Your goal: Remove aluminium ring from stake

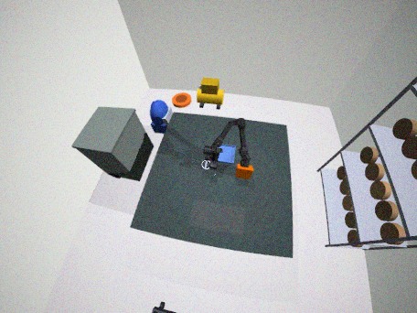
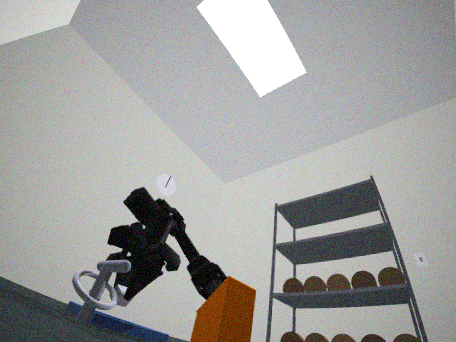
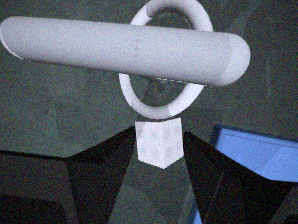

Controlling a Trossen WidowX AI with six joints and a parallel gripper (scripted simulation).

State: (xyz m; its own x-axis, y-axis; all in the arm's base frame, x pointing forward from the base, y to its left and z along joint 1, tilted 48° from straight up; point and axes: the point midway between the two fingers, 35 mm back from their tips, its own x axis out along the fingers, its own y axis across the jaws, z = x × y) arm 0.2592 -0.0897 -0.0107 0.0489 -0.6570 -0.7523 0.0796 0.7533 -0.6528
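The gripper [image 1: 213, 167] [image 2: 121, 300] [image 3: 159, 134] is clamped on the tab [image 2: 121, 294] [image 3: 160, 143] of the ring [image 1: 202, 166] [image 2: 76, 289] [image 3: 126, 91], which tilts around the stake [image 2: 98, 292], under the cross-bar [image 2: 114, 265] [image 3: 125, 51] at upper left in the wrist view.

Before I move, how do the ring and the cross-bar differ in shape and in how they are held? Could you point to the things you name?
The ring [image 1: 202, 165] [image 2: 76, 286] [image 3: 150, 111] is a round open loop; the cross-bar [image 2: 114, 266] [image 3: 125, 50] is straight with rounded ends.
The claw [image 1: 213, 166] [image 2: 121, 296] [image 3: 159, 134] grips the ring's tab, while the stake's post carries the cross-bar.
Both look pale grey.
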